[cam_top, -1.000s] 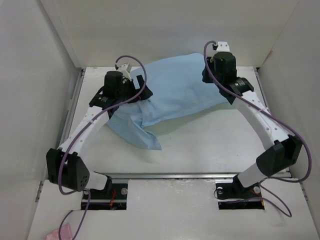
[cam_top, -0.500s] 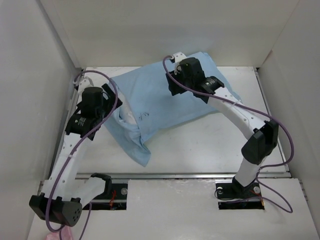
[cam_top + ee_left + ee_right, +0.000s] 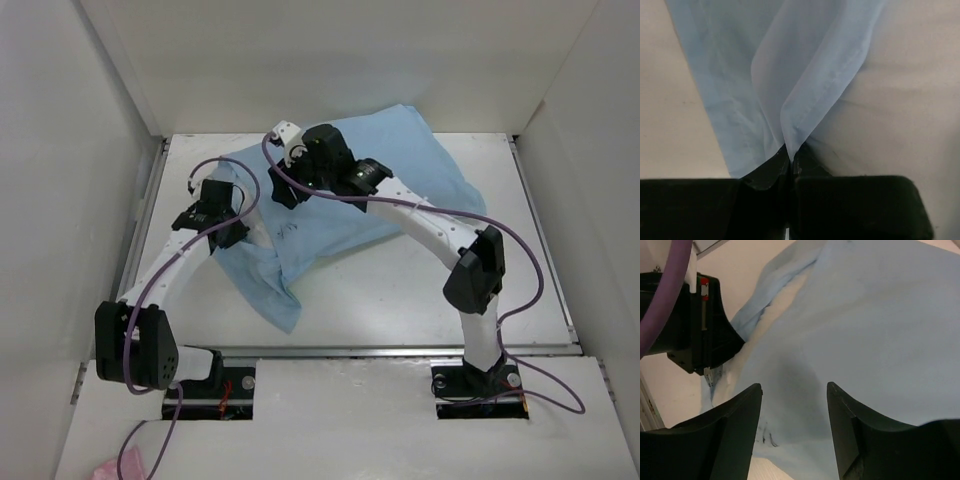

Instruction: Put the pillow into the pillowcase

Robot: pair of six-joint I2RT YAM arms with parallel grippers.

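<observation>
Because the pillowcase is thin, limp cloth, my left claw pinches it right at the hem, jaws closed on a fold of the mouth. My right claw hovers spread wide over the plump bulge at the far middle of the table. The pillow (a pale sliver at the mouth, I think) looks soft and light. I'd grip the opposite hem, not the slack middle.
</observation>
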